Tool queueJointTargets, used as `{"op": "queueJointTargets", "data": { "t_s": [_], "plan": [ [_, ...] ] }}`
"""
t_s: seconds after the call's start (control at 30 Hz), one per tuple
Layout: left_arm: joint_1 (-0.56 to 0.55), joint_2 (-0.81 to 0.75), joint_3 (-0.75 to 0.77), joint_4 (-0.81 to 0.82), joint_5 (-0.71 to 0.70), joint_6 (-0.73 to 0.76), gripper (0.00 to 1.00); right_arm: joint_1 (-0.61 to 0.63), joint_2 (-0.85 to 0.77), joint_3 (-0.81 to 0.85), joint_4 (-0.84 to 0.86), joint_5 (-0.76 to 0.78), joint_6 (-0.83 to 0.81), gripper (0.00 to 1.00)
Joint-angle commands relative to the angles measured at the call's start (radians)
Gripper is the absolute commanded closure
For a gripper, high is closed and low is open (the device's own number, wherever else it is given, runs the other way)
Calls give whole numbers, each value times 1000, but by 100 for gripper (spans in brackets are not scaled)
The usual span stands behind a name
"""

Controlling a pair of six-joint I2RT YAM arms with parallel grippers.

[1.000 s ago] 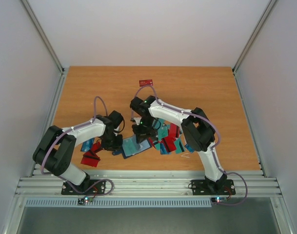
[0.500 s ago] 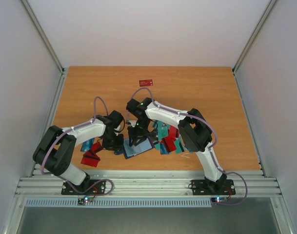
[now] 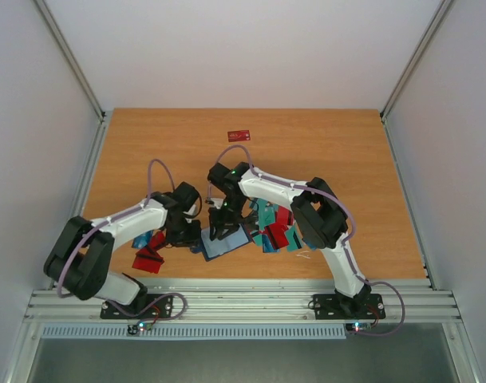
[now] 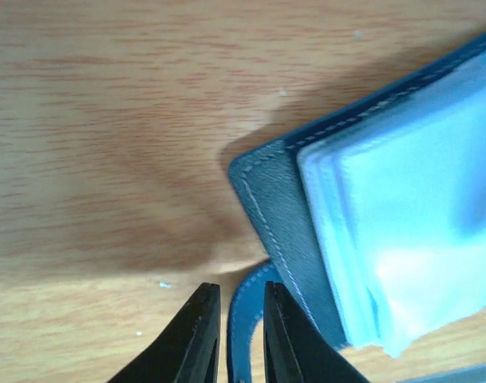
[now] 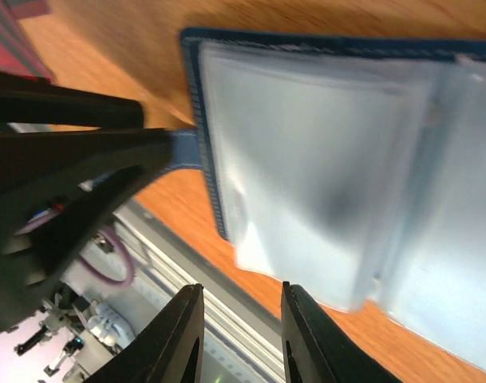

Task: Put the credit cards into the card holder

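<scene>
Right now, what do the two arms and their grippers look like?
Both the left arm and right arm have white links, black joints and a looping purple cable. The left gripper and right gripper each carry two tapered black fingers.

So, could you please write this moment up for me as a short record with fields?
card holder: lying open on the table, clear sleeves facing up
left jaws: part open and empty, just above the holder's clasp tab
right jaws: open and empty, over the sleeves
right heap of cards: loose, to the right of the holder
left heap of cards: loose, beside the left arm
lone red card: by itself, farther back on the table
cards inside the holder: cannot tell, the sleeves are blurred
</scene>
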State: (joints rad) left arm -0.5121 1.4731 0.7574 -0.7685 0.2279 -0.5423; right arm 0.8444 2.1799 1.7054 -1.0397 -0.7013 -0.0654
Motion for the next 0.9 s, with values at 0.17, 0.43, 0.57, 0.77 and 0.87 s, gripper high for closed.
{"op": "queueJointTargets", "data": {
  "t_s": [0.17, 0.43, 0.57, 0.77, 0.87],
  "plan": [
    [-7, -167, 38, -48, 5, -28, 81, -117, -188, -193, 71, 60, -10, 71],
    [-101, -131, 174, 12, 63, -7, 79, -303, -411, -498, 177, 79, 5, 69],
    [-169, -31, 265, 82, 106, -4, 77, -426, -525, -653, 213, 90, 9, 63],
    [-268, 204, 423, 173, 172, -16, 73, -608, -644, -830, 272, 32, 26, 51],
    [-299, 311, 508, 189, 186, -42, 73, -676, -667, -886, 311, -18, 30, 48]
  ]
}}
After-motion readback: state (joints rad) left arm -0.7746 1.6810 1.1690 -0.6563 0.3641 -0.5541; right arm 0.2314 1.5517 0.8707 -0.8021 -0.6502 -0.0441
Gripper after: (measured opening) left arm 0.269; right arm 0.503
